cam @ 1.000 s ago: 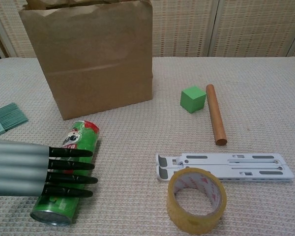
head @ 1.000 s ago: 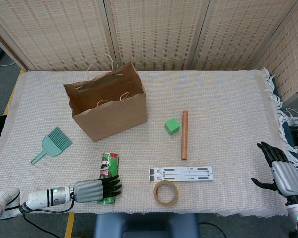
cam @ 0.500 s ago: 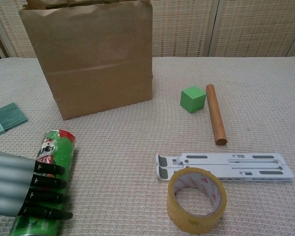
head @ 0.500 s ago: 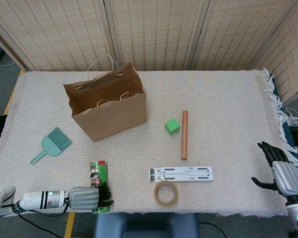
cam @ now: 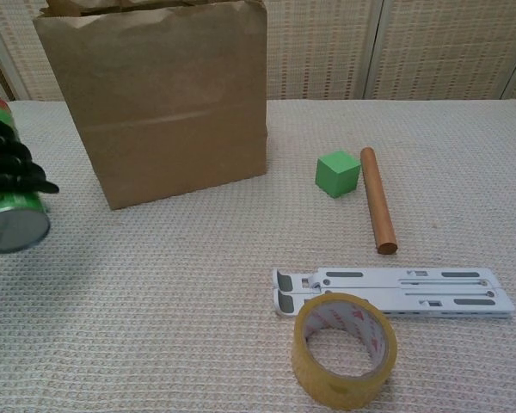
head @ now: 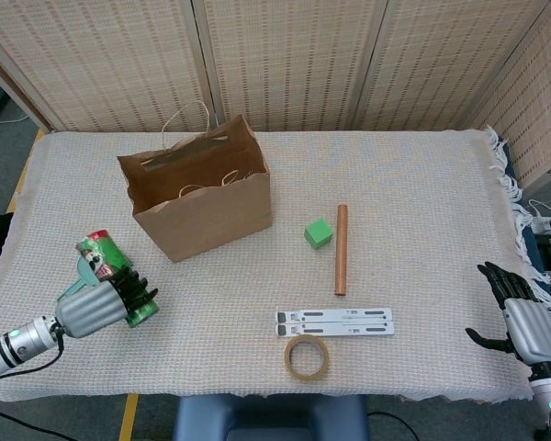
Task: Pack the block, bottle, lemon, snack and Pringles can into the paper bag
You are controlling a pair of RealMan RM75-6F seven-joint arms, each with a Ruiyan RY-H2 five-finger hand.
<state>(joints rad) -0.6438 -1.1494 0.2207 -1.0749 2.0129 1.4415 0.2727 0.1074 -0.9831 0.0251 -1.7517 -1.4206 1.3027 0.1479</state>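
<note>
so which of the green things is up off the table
The green Pringles can, gripped by the left hand and lifted at the table's left. The small green cube and the teal hand brush both rest on the cloth.

lighting: bright, even, looks like overhead room light, no glare | shadows: soft n short, faint patch on the cloth under the Pringles can (cam: 13, 219) in chest view, thin one beside the paper bag (head: 202, 197) | focus: head view sharp all over, chest view a bit soft up close | distortion: slight bowing at head view edges
</note>
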